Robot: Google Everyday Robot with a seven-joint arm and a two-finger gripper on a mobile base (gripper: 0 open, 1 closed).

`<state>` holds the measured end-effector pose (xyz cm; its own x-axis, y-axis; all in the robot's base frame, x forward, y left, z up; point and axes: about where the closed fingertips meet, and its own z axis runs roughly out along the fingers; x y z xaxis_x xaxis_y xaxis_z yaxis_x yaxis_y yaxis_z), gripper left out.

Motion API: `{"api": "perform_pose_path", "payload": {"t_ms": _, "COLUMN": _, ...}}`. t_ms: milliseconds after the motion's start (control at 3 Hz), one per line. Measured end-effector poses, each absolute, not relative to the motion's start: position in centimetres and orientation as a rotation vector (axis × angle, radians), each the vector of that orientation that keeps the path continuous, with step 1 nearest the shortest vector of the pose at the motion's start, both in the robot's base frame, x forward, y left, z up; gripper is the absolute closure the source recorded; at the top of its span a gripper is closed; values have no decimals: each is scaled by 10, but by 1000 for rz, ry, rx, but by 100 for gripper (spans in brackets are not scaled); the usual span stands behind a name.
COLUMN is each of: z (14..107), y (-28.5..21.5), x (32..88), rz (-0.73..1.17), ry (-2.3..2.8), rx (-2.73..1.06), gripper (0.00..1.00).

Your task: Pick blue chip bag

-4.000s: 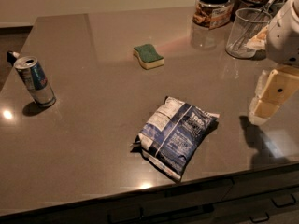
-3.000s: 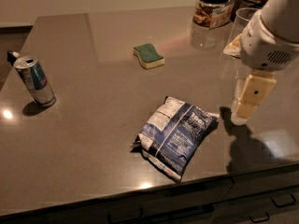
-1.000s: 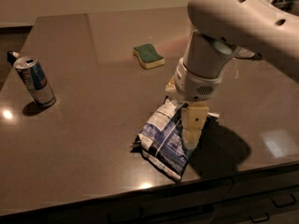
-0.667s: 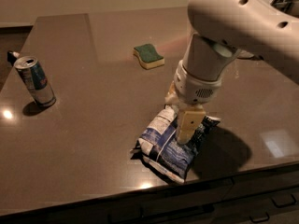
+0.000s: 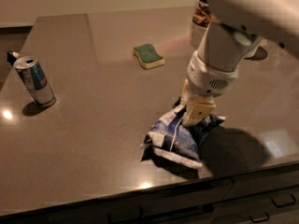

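The blue chip bag (image 5: 175, 141) is being lifted, crumpled, close to the front edge of the countertop (image 5: 103, 125). Open surface runs from the bag left to the drink can (image 5: 35, 80) and back to the green sponge (image 5: 148, 56). The gripper (image 5: 196, 113) holds the bag's rear-right end.

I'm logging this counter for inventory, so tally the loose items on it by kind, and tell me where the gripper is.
1 blue chip bag
1 drink can
1 sponge
1 jar, partly hidden behind the arm
Total: 4 items that can be identified.
The gripper holds the upper right part of the blue chip bag.
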<state>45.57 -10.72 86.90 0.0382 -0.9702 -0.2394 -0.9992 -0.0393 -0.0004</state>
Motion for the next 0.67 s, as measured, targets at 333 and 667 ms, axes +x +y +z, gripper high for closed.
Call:
{"api": "perform_pose_path", "payload": {"t_ms": 333, "z": 900, "y": -126, "x": 463, "rz": 278, "ry": 2082, "rx": -2034, "gripper": 98}}
{"api": "perform_pose_path", "payload": {"t_ms": 667, "z": 953, "y": -145, "x": 472, "rz": 253, "ry": 2071, "rx": -1908, "gripper": 100}}
